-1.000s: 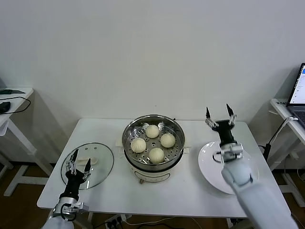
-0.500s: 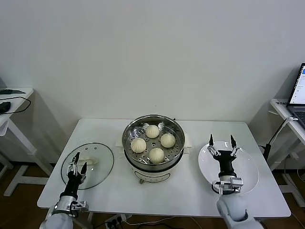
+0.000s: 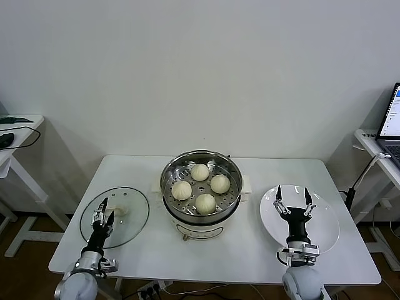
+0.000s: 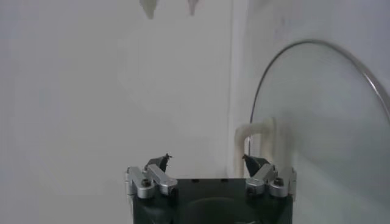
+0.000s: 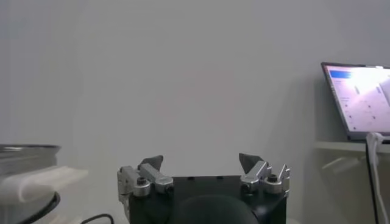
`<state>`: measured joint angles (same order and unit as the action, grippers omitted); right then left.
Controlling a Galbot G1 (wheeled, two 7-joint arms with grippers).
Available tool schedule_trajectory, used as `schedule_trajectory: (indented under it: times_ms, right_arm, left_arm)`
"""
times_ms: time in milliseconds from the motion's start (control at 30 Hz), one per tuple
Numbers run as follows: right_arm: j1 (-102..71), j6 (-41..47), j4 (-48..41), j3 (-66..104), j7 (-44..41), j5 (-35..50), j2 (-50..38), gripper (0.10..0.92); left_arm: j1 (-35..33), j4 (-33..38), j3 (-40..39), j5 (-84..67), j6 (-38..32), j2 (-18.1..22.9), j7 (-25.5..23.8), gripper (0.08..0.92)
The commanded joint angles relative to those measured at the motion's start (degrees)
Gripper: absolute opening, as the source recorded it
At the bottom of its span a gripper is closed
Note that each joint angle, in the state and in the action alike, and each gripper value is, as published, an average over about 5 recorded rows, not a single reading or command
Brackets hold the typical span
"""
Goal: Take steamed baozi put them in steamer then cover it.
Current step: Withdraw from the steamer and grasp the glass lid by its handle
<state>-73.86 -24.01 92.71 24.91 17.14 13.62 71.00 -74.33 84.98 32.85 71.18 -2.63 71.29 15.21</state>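
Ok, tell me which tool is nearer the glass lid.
Left. The left tool hangs open at the glass lid, by its handle; the right tool is across the steamer, over the white plate.

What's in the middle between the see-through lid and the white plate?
The steamer stands between the glass lid and the white plate, with four baozi inside and no cover on. The head view shows it.

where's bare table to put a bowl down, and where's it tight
Bare table runs along the near edge in front of the steamer, between the glass lid and the white plate. A strip behind the plate and another behind the lid are free too. It is tight at the middle: the steamer with four baozi fills it, lid and plate flanking closely.
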Motion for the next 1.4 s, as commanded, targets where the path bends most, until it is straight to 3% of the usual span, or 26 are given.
schedule_trajectory:
  times_ms: [33,800,1400]
  right_arm:
    - [-1.4,-0.3,0.4,0.9,-0.1,-0.6,1.2,0.823]
    - [-2.0,-0.2,2.4,2.1,-0.2,-1.3,1.2,0.823]
    - [-2.4,0.0,4.3,2.0,-0.1,-2.0,1.4,0.823]
  left_arm:
    - [3.0,-2.8,-0.5,1.8,0.1,0.1,0.3,0.823]
    - [8.0,-9.5,-1.6,1.8,0.4,0.3,-0.2,0.81]
    - [8.9,-11.4,-1.7,0.6,-0.2,0.5,-1.4,0.315]
